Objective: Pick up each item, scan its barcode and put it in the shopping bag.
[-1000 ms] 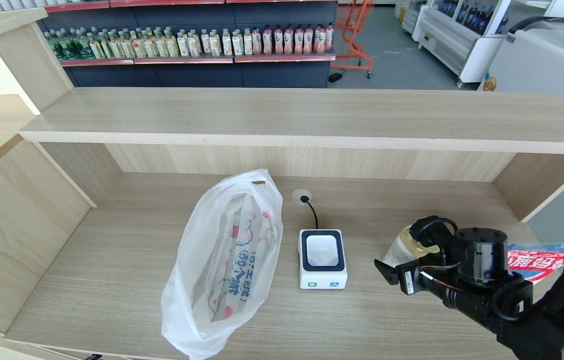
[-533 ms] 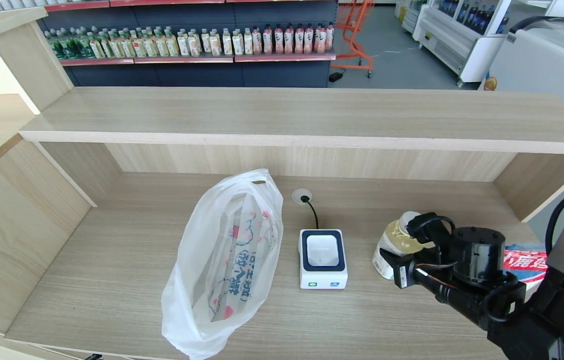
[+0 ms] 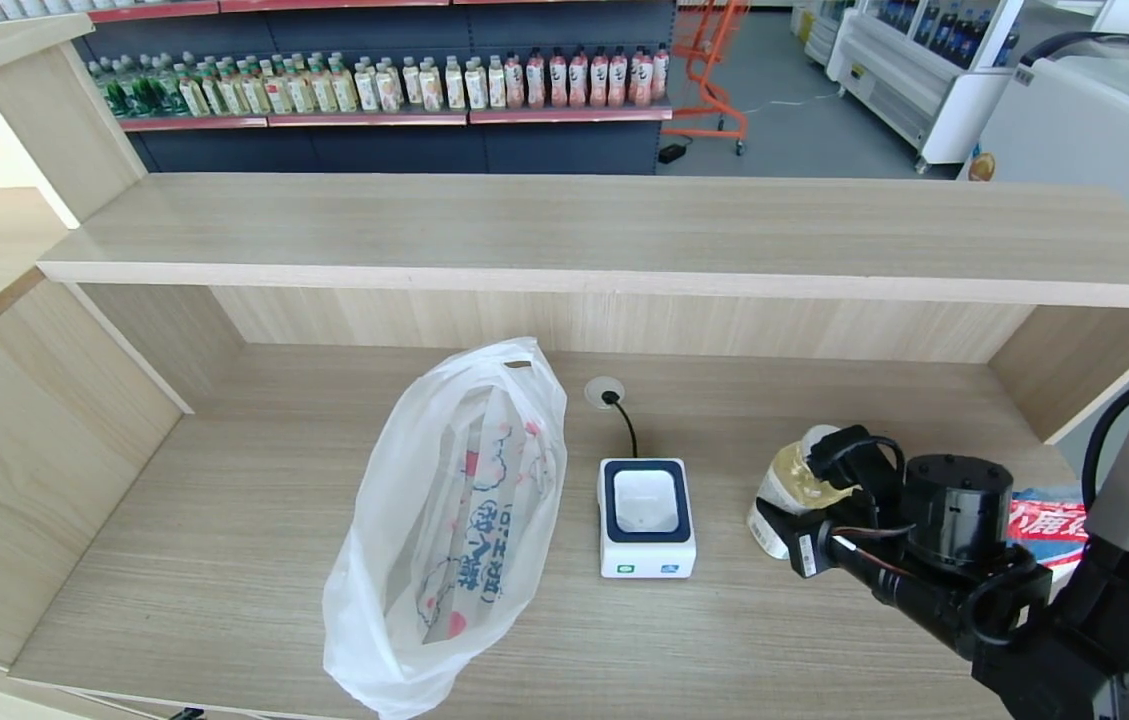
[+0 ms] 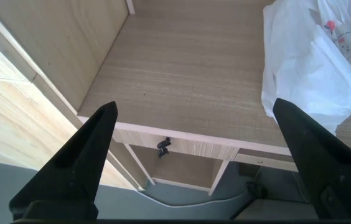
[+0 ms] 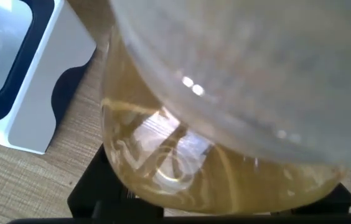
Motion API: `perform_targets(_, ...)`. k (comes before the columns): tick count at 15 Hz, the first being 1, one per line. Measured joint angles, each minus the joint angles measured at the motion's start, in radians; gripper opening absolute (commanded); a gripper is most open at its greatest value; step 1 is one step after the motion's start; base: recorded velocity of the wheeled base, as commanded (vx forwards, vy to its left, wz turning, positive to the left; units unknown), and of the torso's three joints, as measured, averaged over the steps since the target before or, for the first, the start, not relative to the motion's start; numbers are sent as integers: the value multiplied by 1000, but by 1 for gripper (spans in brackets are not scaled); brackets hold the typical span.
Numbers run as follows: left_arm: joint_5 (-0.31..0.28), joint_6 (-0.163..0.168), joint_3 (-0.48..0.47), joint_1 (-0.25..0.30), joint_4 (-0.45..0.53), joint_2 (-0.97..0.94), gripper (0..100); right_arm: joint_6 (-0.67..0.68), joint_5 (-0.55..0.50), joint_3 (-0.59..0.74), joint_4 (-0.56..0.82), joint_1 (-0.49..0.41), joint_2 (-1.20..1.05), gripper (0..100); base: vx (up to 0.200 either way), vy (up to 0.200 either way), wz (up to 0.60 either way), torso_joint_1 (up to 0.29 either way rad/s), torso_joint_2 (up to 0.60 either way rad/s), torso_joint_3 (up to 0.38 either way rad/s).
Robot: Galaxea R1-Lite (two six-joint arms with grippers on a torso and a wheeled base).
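A clear bottle (image 3: 790,482) of yellow drink with a pale label leans on the counter, just right of the scanner (image 3: 646,515). My right gripper (image 3: 810,490) is shut on the bottle, one black finger on either side of its body. In the right wrist view the bottle (image 5: 225,124) looms very close, with the scanner (image 5: 14,74) beside it. The white shopping bag (image 3: 454,520) lies left of the scanner with print on the bag itself. My left gripper (image 4: 194,109) hangs open off the counter's front left edge, near the bag (image 4: 315,62).
A red and blue packet (image 3: 1049,520) lies on the counter behind my right arm. The scanner's cable (image 3: 624,420) runs back to a hole in the counter (image 3: 224,540). A raised shelf and side walls enclose the work area.
My right gripper has shut on the bottle and shifted slightly left with it during the first half second. Since then almost nothing has moved.
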Motion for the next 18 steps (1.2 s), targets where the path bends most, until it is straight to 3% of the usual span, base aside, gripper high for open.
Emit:
perform_targets(2, 0, 0, 0, 0, 0, 0, 100, 31, 6, -17, 12, -3, -34, 0, 0, 0, 0, 0, 0, 0)
perform_targets(5, 0, 0, 0, 0, 0, 0, 100, 113, 72, -52, 316, -11, -210, 0, 0, 0, 0, 0, 0, 0)
perform_targets(6, 0, 0, 0, 0, 0, 0, 100, 137, 128, -65, 485, -17, -295, 0, 0, 0, 0, 0, 0, 0)
perform_targets(8, 0, 0, 0, 0, 0, 0, 100, 196, 330, -98, 656, -32, -435, 0, 0, 0, 0, 0, 0, 0)
perform_targets(12, 0, 0, 0, 0, 0, 0, 100, 264, 768, -152, 706, -43, -592, 0, 0, 0, 0, 0, 0, 0)
perform_targets(14, 0, 0, 0, 0, 0, 0, 100, 293, 846, -164, 727, -31, -635, 0, 0, 0, 0, 0, 0, 0)
perform_targets(18, 0, 0, 0, 0, 0, 0, 100, 323, 878, -185, 818, 37, -682, 0, 0, 0, 0, 0, 0, 0)
